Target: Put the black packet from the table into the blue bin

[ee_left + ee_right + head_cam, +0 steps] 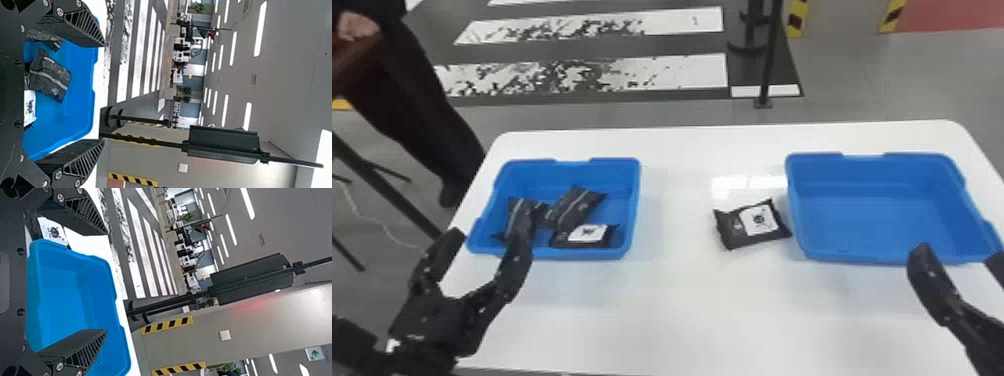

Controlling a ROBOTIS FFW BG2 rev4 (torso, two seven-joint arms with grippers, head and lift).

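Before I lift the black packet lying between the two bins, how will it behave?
The packet probably sags or bends, since its edges look soft and crumpled. Its plump middle suggests soft contents. Lying flat, it seems unlikely to roll.

I saw the black packet point(753, 225) lying askew on the white table point(682, 310), white label up, just beside the right blue bin point(872, 215), its floor bare; the left blue bin point(631, 210) held several black packets point(577, 207).
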